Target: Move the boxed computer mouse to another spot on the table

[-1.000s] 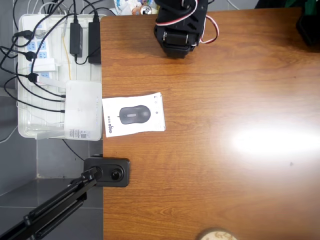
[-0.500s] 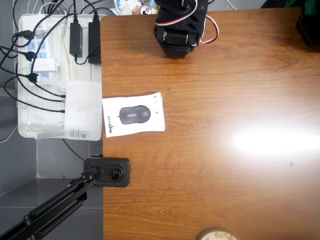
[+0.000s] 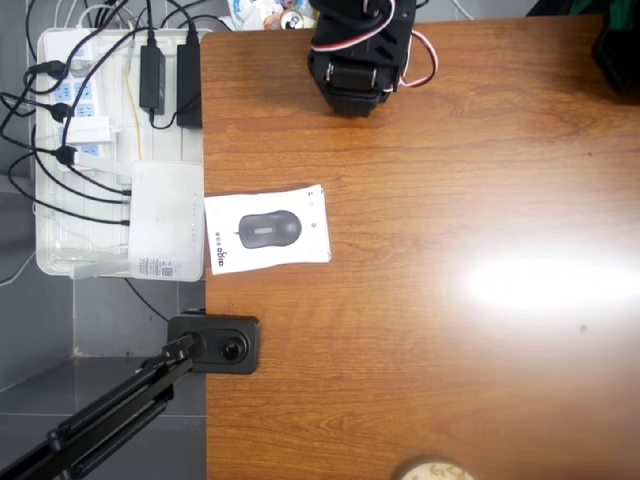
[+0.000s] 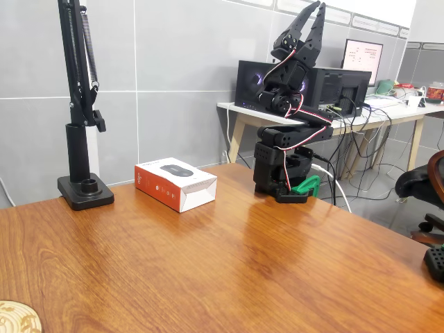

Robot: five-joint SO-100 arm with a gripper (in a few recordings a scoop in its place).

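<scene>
White plastic forms the tray [image 3: 50, 262] at the far left of the overhead view, off the worktop's edge; it holds power strips with plugged-in black adapters [image 3: 152, 78], tangled black cables and a plain white router-like device [image 3: 165, 220] at its lower right. Just beside that device, the boxed computer mouse [image 3: 267, 229] lies flat near the left edge of the brown wood-grain worktop [image 3: 450, 380], slightly skewed; in the fixed view its white top [image 4: 158, 191] faces the camera. A black lamp-arm base [image 3: 220, 344] sits below it at the same edge. Further right, the black arm is folded up on its base [image 4: 283, 173], and the tool [image 4: 310, 19] points toward the ceiling with its two fingers slightly parted, gripping nothing, well apart from the box.

The step in hand looks like the first reach. It would go best by descending squarely over the box, turning the wrist to match its skew, and closing across the narrower width so the fingers clear the tray side.
</scene>
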